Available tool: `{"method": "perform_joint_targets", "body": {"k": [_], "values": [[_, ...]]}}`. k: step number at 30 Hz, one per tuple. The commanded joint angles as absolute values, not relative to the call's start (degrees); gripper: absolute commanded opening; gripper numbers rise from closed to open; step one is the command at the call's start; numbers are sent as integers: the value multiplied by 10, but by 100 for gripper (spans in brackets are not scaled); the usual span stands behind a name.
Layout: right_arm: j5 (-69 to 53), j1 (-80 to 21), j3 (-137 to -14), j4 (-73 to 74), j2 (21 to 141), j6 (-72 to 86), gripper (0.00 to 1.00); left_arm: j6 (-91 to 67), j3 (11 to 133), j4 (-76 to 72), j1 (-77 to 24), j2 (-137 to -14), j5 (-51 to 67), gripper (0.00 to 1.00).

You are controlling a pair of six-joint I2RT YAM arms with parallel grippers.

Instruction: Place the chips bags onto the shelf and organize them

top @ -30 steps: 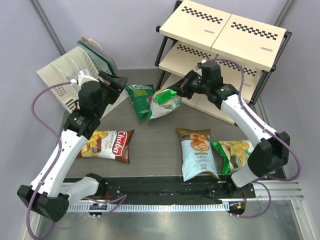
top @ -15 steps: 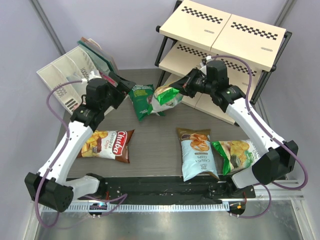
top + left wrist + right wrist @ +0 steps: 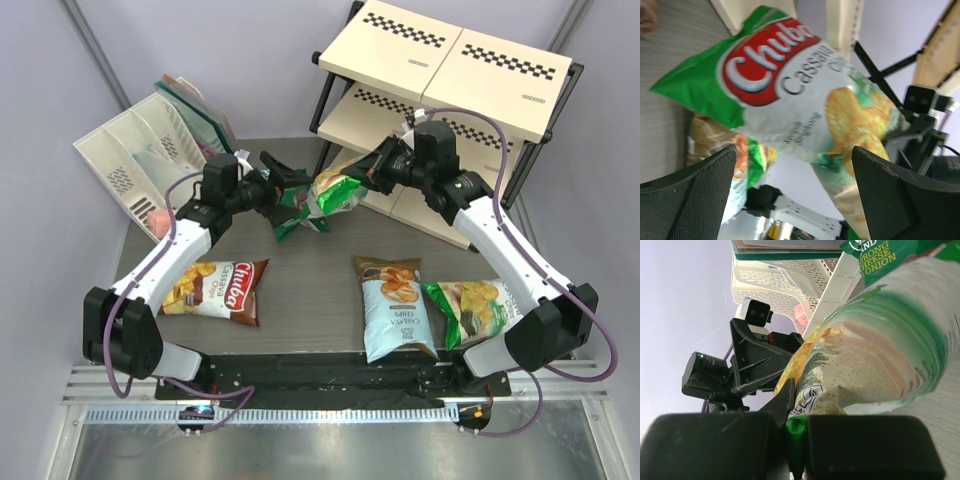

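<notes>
My right gripper (image 3: 372,172) is shut on the edge of a green-and-white chips bag (image 3: 335,190) and holds it above the table in front of the shelf (image 3: 450,60). In the right wrist view the fingers (image 3: 796,440) pinch the bag's green seam (image 3: 880,355). My left gripper (image 3: 292,186) is open and empty, facing that bag from the left. In the left wrist view the bag (image 3: 805,95) hangs just beyond the spread fingers (image 3: 690,200). A dark green bag (image 3: 284,203) lies under the left gripper. The brown bag (image 3: 215,288), light blue bag (image 3: 397,305) and another green bag (image 3: 465,305) lie on the table.
A white slotted organizer (image 3: 130,155) with a green lid stands at the back left. The shelf's lower boards (image 3: 440,215) sit right behind the right arm. The table's front edge (image 3: 330,360) is near the blue bag.
My left arm swung right, from beside the organizer towards the held bag. My right gripper lifted the green-and-white bag slightly and moved it towards the shelf.
</notes>
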State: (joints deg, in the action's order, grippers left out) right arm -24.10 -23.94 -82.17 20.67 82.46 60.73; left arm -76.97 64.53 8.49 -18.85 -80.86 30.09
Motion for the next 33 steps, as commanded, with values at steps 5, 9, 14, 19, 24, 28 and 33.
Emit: {"method": "perform_joint_targets", "body": {"k": [5, 9, 14, 19, 24, 28, 33], "values": [[-256, -245, -862, 145, 838, 592, 1, -893, 623, -106, -185, -823, 397, 96], [-261, -247, -865, 138, 846, 592, 1, -978, 609, -190, -185, -853, 424, 98], [-269, -246, -869, 132, 862, 590, 1, -958, 639, -123, -186, -862, 447, 98], [-285, -247, -871, 113, 874, 600, 1, -968, 624, -148, -186, -870, 436, 97], [-294, -250, -869, 99, 882, 604, 1, -1022, 610, -243, -192, -895, 441, 90], [-302, -250, -863, 81, 882, 615, 1, -1013, 620, -245, -197, -911, 439, 74], [-316, -251, -850, 65, 877, 623, 1, -1018, 628, -262, -198, -926, 438, 36]]}}
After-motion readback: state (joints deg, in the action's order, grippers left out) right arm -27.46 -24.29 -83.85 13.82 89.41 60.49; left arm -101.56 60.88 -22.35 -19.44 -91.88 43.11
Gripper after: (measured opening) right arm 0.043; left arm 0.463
